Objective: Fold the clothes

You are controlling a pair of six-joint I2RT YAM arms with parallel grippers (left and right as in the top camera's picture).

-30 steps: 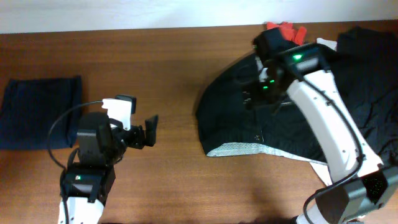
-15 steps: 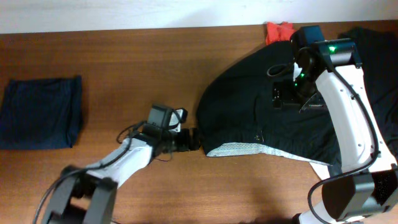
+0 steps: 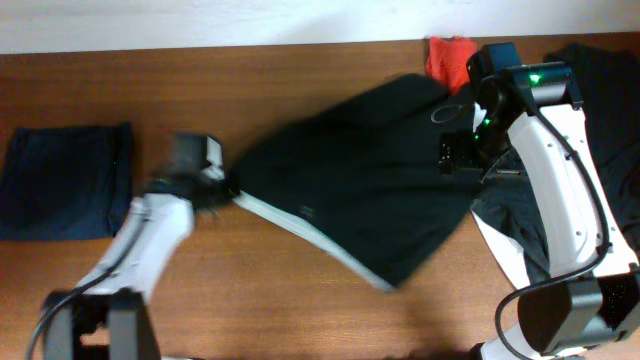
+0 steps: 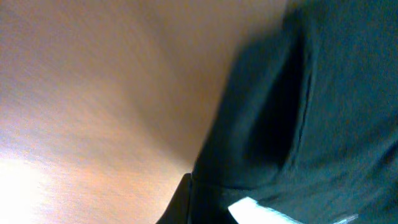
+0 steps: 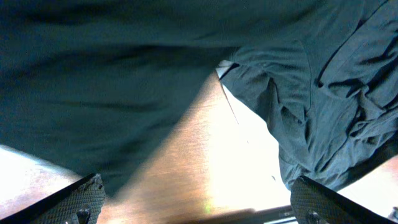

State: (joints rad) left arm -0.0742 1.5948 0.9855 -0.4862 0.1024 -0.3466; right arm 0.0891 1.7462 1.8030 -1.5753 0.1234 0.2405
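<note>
A black garment [image 3: 365, 195] lies stretched across the middle of the table, with a pale hem [image 3: 300, 225] along its near edge. My left gripper [image 3: 222, 187] is shut on the garment's left corner. The left wrist view shows the dark cloth [image 4: 311, 93] filling the right side, with the pale hem [image 4: 258, 210] at the jaws. My right gripper [image 3: 462, 150] hovers over the garment's right part. In the right wrist view its fingers [image 5: 81, 199] stand wide apart and open, with the garment [image 5: 112, 81] and bare wood below them.
A folded navy cloth [image 3: 65, 180] lies at the far left. A red cloth [image 3: 450, 55] sits at the back edge. More dark clothes [image 3: 600, 110] are piled at the right, with a white piece [image 3: 505, 245] under them.
My left gripper has shut on the garment's left edge and dragged it leftward, stretching it across the table. The right arm has held still over the last half second.
</note>
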